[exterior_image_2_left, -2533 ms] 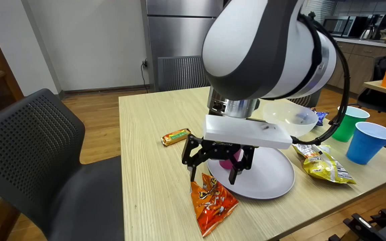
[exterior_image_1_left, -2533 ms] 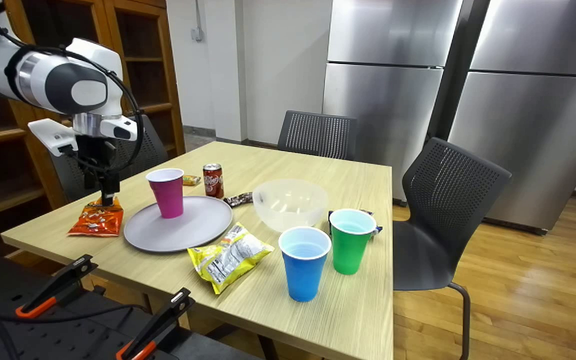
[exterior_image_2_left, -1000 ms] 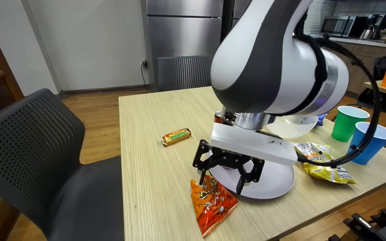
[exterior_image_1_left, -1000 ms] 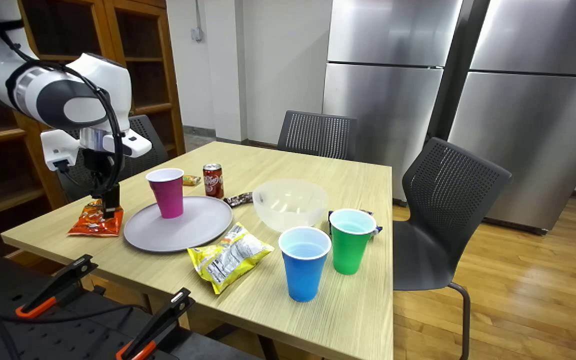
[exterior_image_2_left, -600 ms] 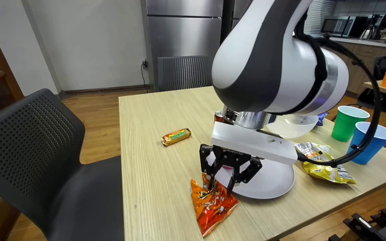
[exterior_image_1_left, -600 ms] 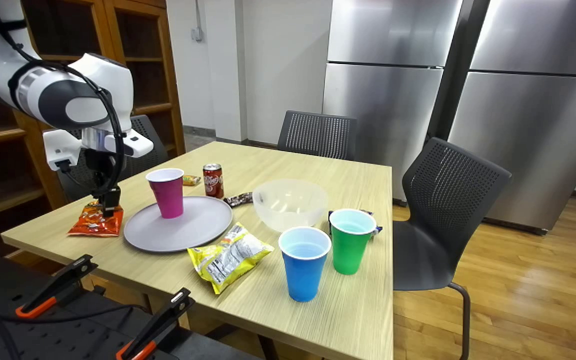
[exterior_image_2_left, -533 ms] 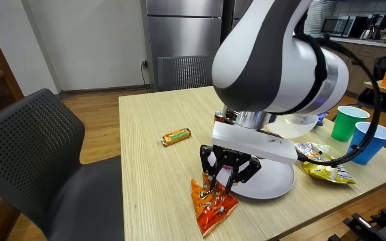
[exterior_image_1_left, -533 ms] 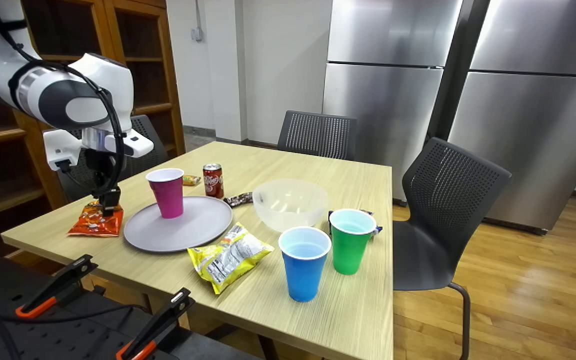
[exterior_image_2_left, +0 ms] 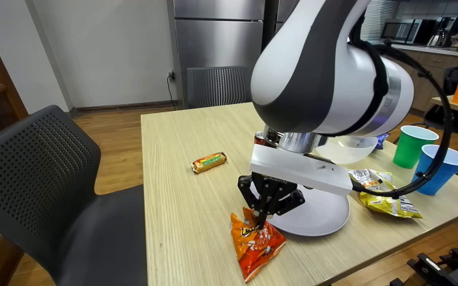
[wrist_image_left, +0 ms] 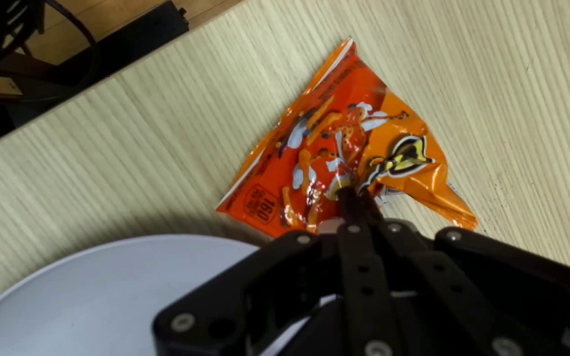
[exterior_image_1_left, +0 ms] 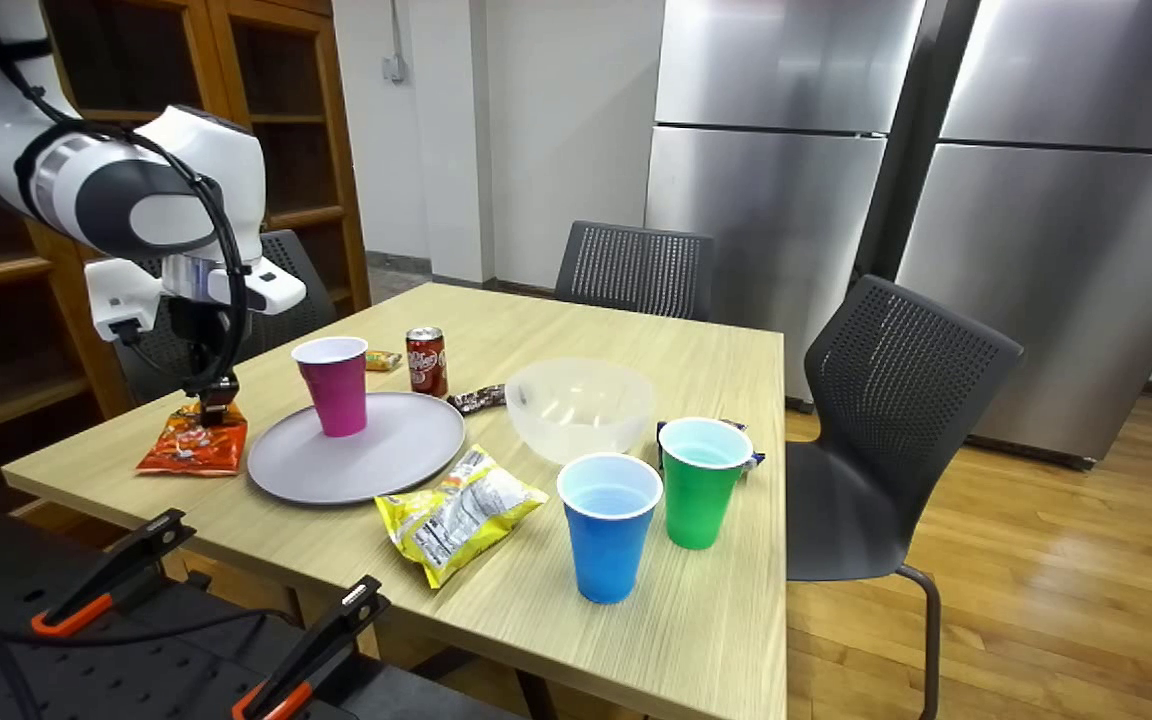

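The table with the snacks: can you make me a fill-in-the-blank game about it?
The gripper pinches a snack bag, orange and ____.
The pink cup stands ____ the round plate, not beside it.
Counting the pink cup, the blue cup and the green cup, this table has ____ cups.
The soda can stands ____, not tipped over.
Missing words: red; on; three; upright.
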